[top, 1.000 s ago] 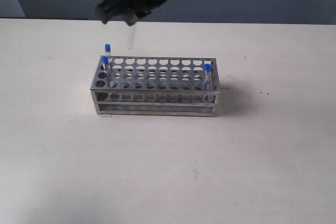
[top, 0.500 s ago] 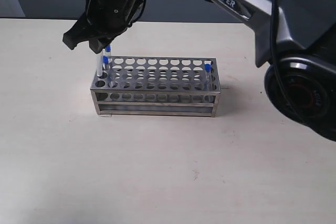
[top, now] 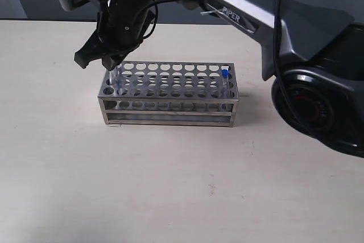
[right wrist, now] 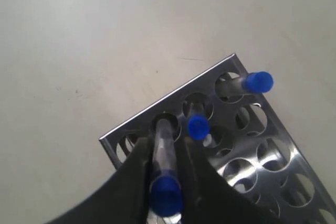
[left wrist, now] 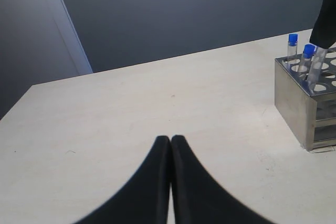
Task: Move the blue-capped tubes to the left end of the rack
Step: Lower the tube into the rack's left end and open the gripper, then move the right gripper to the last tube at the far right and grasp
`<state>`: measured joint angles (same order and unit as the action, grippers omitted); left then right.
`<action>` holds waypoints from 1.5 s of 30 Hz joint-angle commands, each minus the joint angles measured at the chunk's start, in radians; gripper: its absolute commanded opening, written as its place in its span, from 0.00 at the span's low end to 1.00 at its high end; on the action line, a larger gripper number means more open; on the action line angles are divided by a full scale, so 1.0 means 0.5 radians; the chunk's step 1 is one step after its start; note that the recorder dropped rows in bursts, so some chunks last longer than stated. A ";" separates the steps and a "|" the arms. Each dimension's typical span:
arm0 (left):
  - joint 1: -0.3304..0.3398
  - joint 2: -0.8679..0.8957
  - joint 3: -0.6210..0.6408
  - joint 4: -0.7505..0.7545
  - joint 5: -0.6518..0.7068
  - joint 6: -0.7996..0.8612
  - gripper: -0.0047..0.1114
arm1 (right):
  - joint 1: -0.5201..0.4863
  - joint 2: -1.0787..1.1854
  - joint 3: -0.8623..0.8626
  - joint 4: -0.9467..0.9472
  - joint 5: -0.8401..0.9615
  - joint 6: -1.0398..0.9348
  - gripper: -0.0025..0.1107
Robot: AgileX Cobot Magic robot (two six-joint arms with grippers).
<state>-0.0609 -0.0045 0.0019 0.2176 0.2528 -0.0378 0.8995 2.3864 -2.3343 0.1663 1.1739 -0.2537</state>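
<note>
Right wrist view: right pincer [right wrist: 165,153] clamps a blue-capped tube [right wrist: 163,141], its tip at a hole on the rack's [right wrist: 173,98] left end, beside two seated tubes [right wrist: 198,127]. Lower it straight and upright, then release. Left pincer [left wrist: 170,148] is pressed together, empty, over the bench [left wrist: 157,93].

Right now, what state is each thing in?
right gripper, shut on held tube.
held tube, tilted, lower end in a left-end hole.
two seated tubes, standing in left-end holes.
fourth tube, standing at the right end.
rack, upright on the table.
left gripper, shut, empty, away from the rack.
</note>
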 commanded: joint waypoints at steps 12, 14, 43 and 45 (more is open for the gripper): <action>-0.006 0.009 -0.004 0.008 -0.027 -0.010 0.04 | -0.003 0.098 -0.011 0.129 -0.097 0.060 0.09; -0.006 0.009 -0.004 0.008 -0.027 -0.010 0.04 | -0.003 0.098 -0.011 0.134 -0.085 0.060 0.20; -0.006 0.009 -0.004 0.008 -0.027 -0.010 0.04 | -0.057 -0.325 0.070 -0.794 0.094 0.540 0.44; -0.006 0.009 -0.004 0.008 -0.027 -0.010 0.04 | -0.105 -0.392 0.212 -0.790 0.094 0.569 0.44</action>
<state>-0.0609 -0.0045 0.0019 0.2176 0.2528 -0.0378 0.8770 2.2336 -2.2898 -0.2004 1.2161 0.0062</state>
